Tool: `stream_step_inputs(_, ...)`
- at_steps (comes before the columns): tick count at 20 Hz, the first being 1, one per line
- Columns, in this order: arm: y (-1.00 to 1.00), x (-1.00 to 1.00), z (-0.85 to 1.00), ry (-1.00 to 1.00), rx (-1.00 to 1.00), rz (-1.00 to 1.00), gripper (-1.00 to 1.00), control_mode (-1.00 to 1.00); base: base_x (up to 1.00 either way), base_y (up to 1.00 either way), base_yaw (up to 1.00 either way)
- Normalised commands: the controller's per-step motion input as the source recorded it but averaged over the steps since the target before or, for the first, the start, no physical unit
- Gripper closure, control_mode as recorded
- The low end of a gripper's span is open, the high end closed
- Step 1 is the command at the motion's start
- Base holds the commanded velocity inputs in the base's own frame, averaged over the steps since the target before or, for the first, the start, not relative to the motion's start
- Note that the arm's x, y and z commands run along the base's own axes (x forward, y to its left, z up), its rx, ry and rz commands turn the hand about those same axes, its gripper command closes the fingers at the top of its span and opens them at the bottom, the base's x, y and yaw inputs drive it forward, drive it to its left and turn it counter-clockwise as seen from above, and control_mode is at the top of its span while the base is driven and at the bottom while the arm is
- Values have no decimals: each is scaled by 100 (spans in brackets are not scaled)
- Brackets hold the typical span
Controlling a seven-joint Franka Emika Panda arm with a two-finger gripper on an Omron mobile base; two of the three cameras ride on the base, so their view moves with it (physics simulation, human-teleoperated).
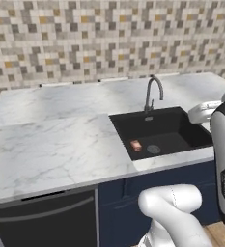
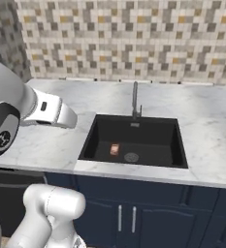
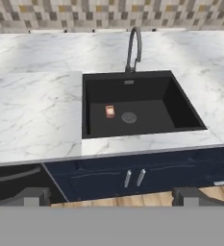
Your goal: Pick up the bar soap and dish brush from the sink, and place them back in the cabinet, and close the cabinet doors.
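Observation:
The black sink (image 1: 158,121) (image 2: 101,136) (image 3: 177,106) is set into the marble counter. The reddish-orange bar soap (image 1: 136,144) (image 2: 114,149) (image 3: 109,111) lies flat on the basin floor, just left of the round drain (image 3: 129,117). I cannot make out the dish brush against the dark basin. The cabinet and its doors are in view. My gripper (image 3: 111,197) is open with nothing between its fingers, held well back from the counter's front edge and high above the floor, facing the sink.
A curved faucet (image 1: 152,91) (image 2: 135,99) (image 3: 134,48) rises behind the basin. Marble counter (image 1: 51,144) spreads wide to the left. Below the sink are shut navy doors with two vertical handles (image 2: 126,218) (image 3: 134,178). A dishwasher front (image 1: 41,217) sits lower left.

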Motion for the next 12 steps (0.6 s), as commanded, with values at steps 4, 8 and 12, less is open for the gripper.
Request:
stream_step_inputs(4,0,0,0,0,0,0,-100,100,45,-28,1)
stream_step_inputs(8,0,0,0,0,0,0,-100,100,31,-39,6)
stream_step_inputs(12,0,0,0,0,0,0,-100,100,23,-29,6)
